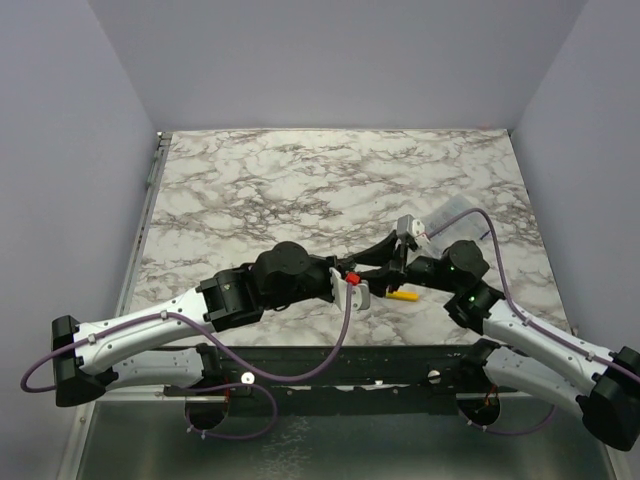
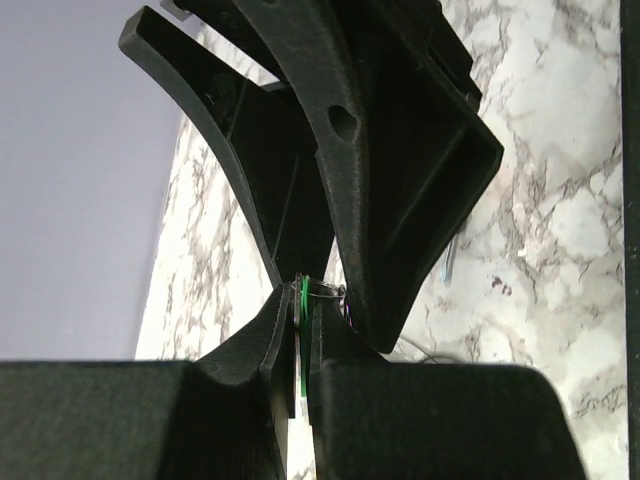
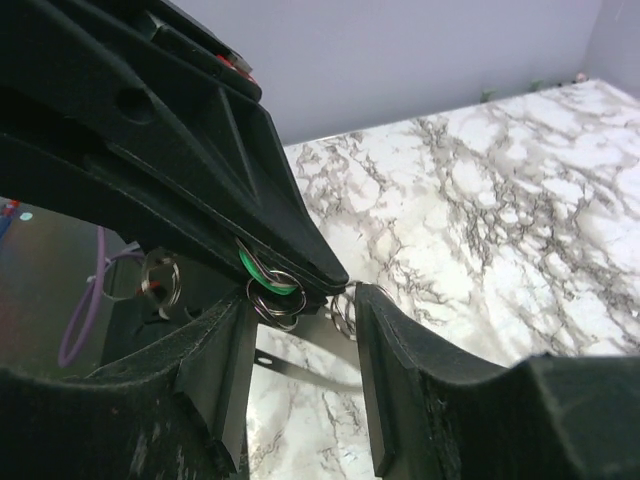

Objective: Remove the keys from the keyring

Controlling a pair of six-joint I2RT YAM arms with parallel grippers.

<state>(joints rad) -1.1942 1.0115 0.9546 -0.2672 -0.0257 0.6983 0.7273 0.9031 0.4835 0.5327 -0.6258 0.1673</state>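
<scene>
In the right wrist view the left gripper's black fingers (image 3: 230, 190) come in from the upper left, shut on the green-headed key (image 3: 256, 270). The keyring's silvery rings (image 3: 277, 302) hang just under their tip, with another ring (image 3: 343, 312) to the right. A flat silvery key blade (image 3: 320, 340) hangs below. My right gripper (image 3: 300, 300) is open, one finger on each side of the rings, and its right fingertip touches the outer ring. In the left wrist view my left gripper (image 2: 300, 292) pinches the green key (image 2: 304, 296). In the top view both grippers (image 1: 392, 262) meet high above the table.
A small yellow-handled screwdriver (image 1: 403, 295) lies on the marble table (image 1: 300, 180) just below the two grippers. A clear plastic box (image 1: 452, 214) sits to the right behind the right arm. Purple-grey walls enclose the table on three sides.
</scene>
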